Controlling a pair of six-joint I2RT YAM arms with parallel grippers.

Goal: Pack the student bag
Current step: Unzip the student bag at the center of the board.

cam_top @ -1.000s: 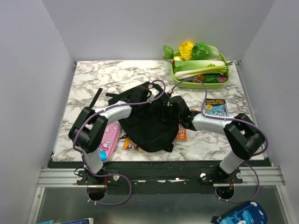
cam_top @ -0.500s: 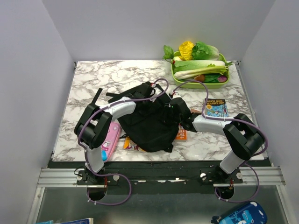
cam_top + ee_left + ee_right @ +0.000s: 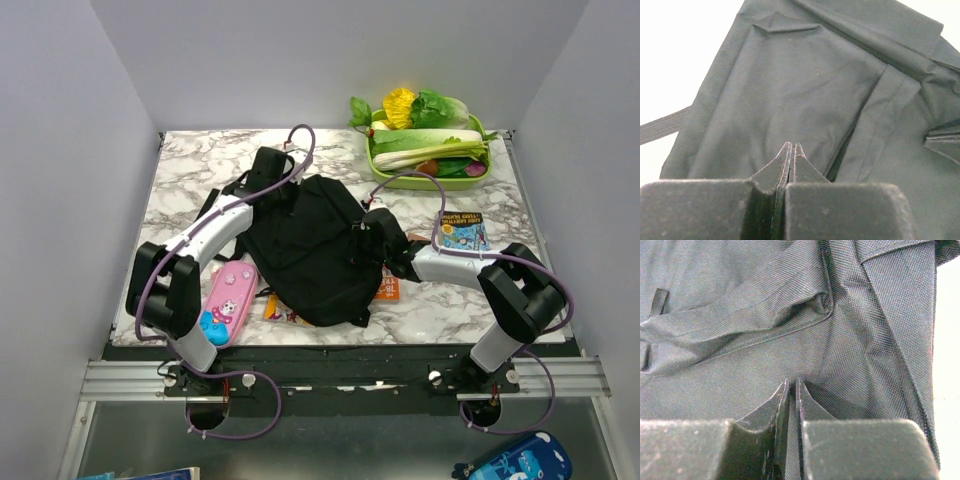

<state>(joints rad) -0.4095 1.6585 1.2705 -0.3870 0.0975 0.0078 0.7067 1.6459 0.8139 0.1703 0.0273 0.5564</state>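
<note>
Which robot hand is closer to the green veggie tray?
Right. The right gripper pinches the student bag just this side of the green tray; the left gripper is raised empty above its far part, well left.

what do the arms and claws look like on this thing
Both arms match. The left arm and right arm have silver-white links, chunky black joint housings and a thin purple cable looping alongside. The left claw and right claw each have two matte black fingers tapering to points. No markings show.

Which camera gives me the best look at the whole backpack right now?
Top external: the whole black backpack shows there, lying on the marble table. Both wrist views show only close-up patches of its fabric.
</note>
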